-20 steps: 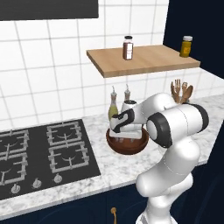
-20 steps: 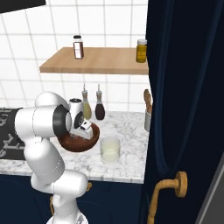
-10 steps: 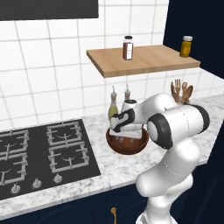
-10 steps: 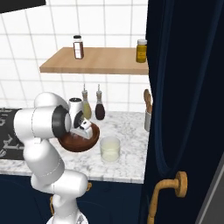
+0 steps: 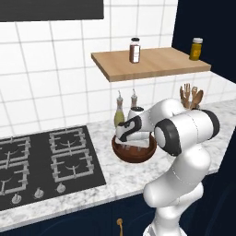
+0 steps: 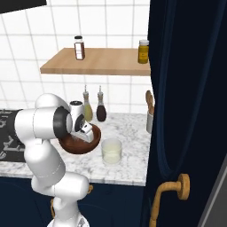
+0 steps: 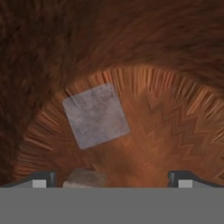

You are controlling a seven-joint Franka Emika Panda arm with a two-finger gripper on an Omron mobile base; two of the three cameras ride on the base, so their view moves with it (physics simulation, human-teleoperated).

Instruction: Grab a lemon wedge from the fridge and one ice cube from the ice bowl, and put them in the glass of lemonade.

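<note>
This is a home kitchen. A black gas hob [image 5: 41, 159] with grated burners sits in a pale marble counter [image 5: 115, 177], backed by a wall of white square tiles [image 5: 60, 73]. Above, a wooden shelf [image 5: 147, 62] carries two spice jars [image 5: 135, 50], and slim oil bottles [image 6: 93, 108] stand against the wall below it. A holder of wooden utensils [image 5: 191, 96] sits near the corner. Navy cabinets [image 6: 190, 88] with a gold handle [image 6: 170, 195] frame the counter (all of it plainly rendered rather than photographed).
</note>
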